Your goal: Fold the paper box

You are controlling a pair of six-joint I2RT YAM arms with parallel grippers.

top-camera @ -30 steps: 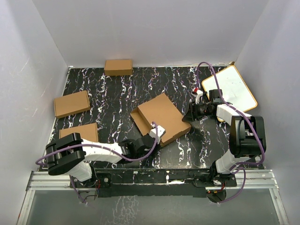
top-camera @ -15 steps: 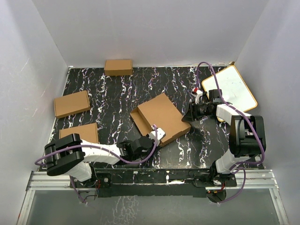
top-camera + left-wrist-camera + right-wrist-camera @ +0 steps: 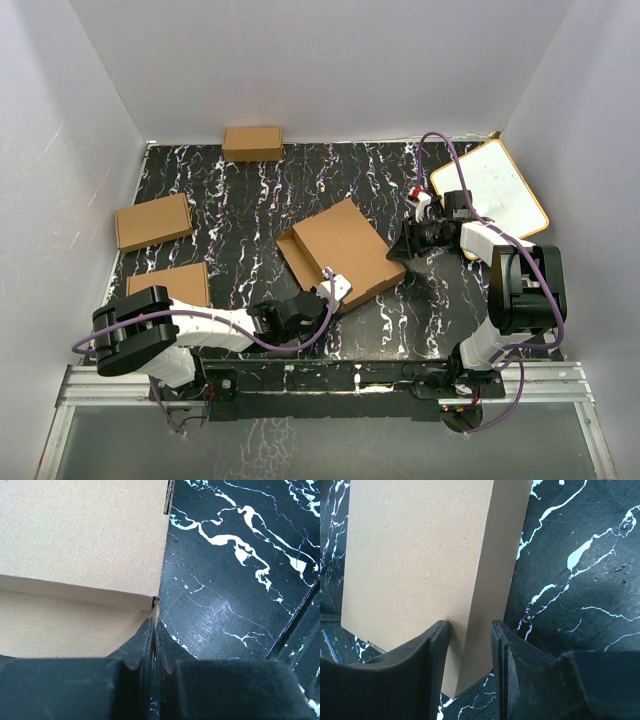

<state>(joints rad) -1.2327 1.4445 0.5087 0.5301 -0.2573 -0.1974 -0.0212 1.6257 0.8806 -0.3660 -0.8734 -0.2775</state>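
The paper box [image 3: 345, 248], brown corrugated cardboard, lies partly folded mid-table with an open flap on its left side. My left gripper [image 3: 327, 293] is at the box's near corner. In the left wrist view its fingers [image 3: 145, 640] are pressed together on a thin cardboard edge of the paper box [image 3: 85, 540]. My right gripper [image 3: 402, 248] is at the box's right corner. In the right wrist view its jaws straddle the side wall of the paper box [image 3: 420, 555], one finger [image 3: 440, 645] against the top face, and the right gripper [image 3: 470, 626] is only part shut at that corner.
Three smaller closed brown boxes sit at the back [image 3: 252, 143], far left [image 3: 153, 221] and near left [image 3: 170, 282]. A white board with a tan rim [image 3: 490, 195] leans at the back right corner. White walls enclose the black marbled table [image 3: 250, 200].
My left gripper has drawn slightly back toward the near edge, still pinching the box edge. The right arm and the box have barely moved.
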